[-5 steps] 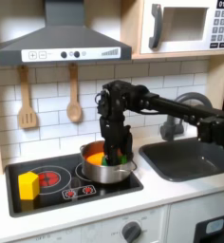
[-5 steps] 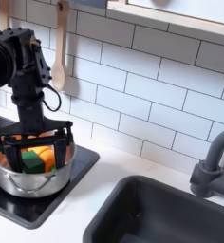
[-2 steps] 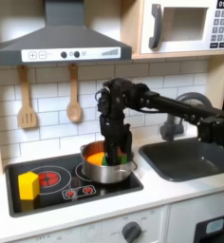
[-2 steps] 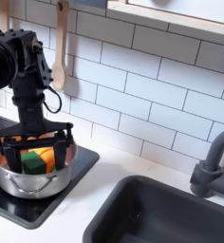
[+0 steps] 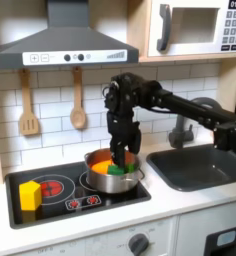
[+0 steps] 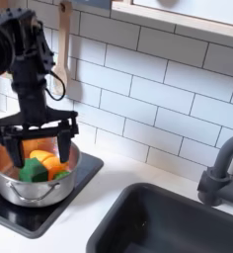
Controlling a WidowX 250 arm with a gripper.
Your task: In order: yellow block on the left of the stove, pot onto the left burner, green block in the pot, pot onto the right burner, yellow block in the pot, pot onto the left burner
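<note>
The green block (image 6: 32, 171) lies in the pot (image 6: 20, 188) beside an orange piece (image 6: 46, 161); the gripper (image 6: 36, 135) hovers above, fingers apart and empty. Next, probably, the pot slides to the other burner; the yellow block (image 5: 29, 194) waits on the stove's (image 5: 60, 207) left.

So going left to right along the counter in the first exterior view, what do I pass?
Small plain yellow block on the glossy black cooktop → bright filled red burner → round shiny steel pot holding the small dark green block, under the open claw → dark sink basin.
</note>
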